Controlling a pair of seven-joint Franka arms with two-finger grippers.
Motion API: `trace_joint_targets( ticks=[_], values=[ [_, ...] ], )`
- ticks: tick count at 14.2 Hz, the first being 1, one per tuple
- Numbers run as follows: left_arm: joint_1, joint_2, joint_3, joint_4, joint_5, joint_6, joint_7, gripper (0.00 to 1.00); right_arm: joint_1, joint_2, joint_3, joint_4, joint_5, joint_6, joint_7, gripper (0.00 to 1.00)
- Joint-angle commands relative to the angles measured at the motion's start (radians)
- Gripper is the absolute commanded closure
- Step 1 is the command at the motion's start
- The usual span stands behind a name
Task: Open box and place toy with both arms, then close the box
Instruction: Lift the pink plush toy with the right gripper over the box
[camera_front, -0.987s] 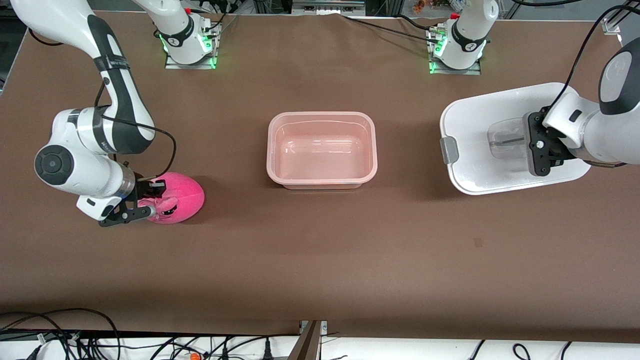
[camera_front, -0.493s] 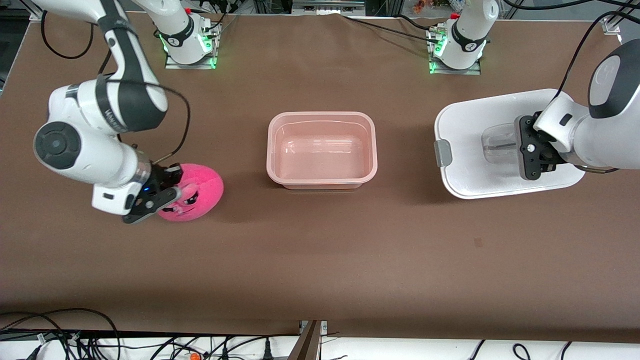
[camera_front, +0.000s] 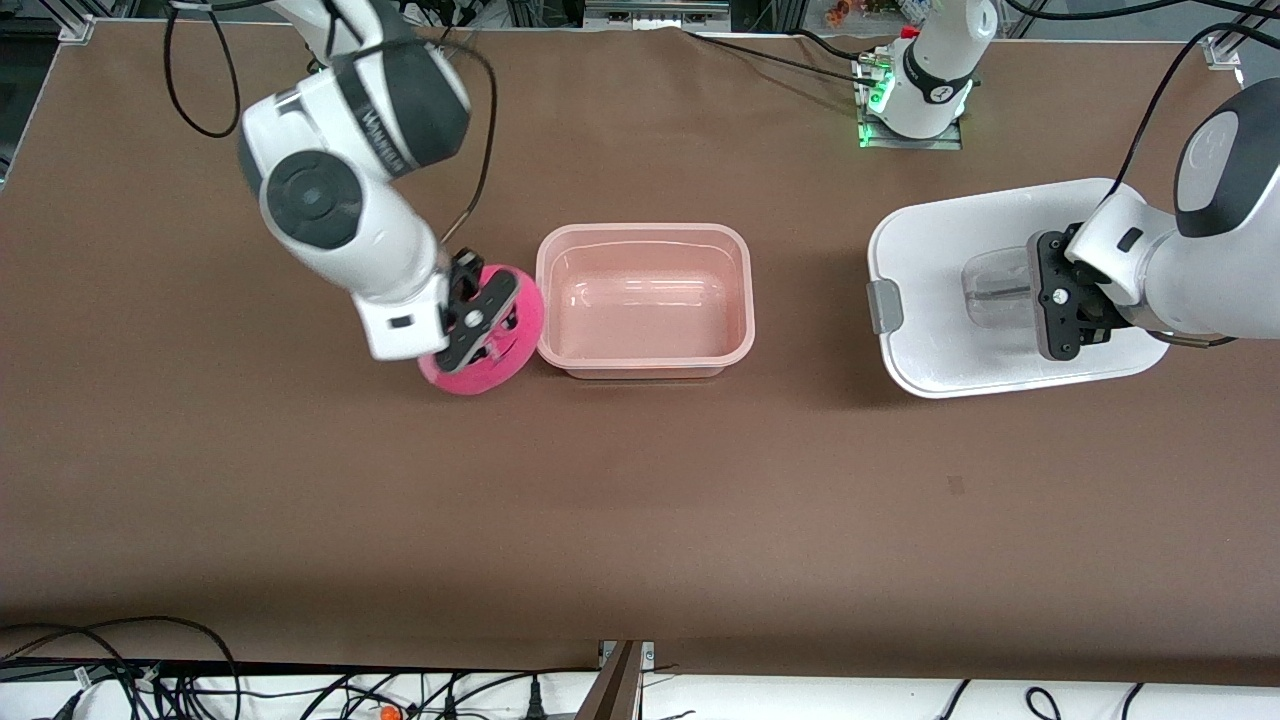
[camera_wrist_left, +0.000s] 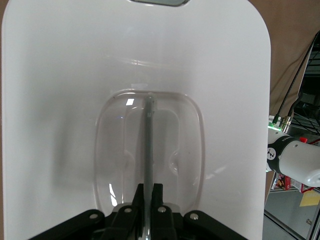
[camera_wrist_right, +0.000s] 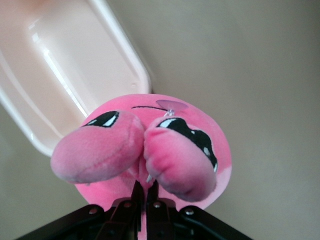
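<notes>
The box's pale pink base (camera_front: 742, 300) stands open and empty at the table's middle. My right gripper (camera_front: 482, 322) is shut on the bright pink plush toy (camera_front: 472, 378) and holds it in the air just beside the base's wall, toward the right arm's end. In the right wrist view the fingers pinch the toy (camera_wrist_right: 150, 145) between its two ears, with the base (camera_wrist_right: 65, 75) close by. My left gripper (camera_front: 1052, 297) is shut on the clear handle (camera_wrist_left: 148, 135) of the white lid (camera_front: 950, 300), held over the table toward the left arm's end.
A grey clip (camera_front: 886, 305) sticks out of the lid's edge that faces the base. Both arm bases stand on plates along the edge of the brown table farthest from the front camera. Cables hang below the table's near edge.
My right arm has lifted the toy and carried it from the right arm's end of the table up to the base's wall. The left gripper with the lid shifted slightly toward the base, then held still.
</notes>
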Motion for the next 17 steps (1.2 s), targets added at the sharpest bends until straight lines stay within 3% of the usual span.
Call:
trace_joint_targets(
  ticks=[1,5,13,17],
  values=[
    [-0.005,0.019,-0.005,0.04,0.016,-0.022,0.008,1.0,0.06,0.008,-0.004,0.058,-0.079,-0.046,-0.122,1.0],
    [-0.005,0.02,-0.005,0.04,0.015,-0.022,0.01,1.0,0.206,0.031,-0.006,0.07,-0.196,-0.037,-0.116,1.0],
    [-0.002,0.02,-0.005,0.037,0.015,-0.022,0.016,1.0,0.359,0.14,-0.006,0.15,-0.201,-0.027,-0.012,1.0],
    [-0.002,0.02,-0.005,0.037,0.015,-0.022,0.016,1.0,0.379,0.184,-0.009,0.152,-0.224,-0.02,0.002,1.0]
  ],
)
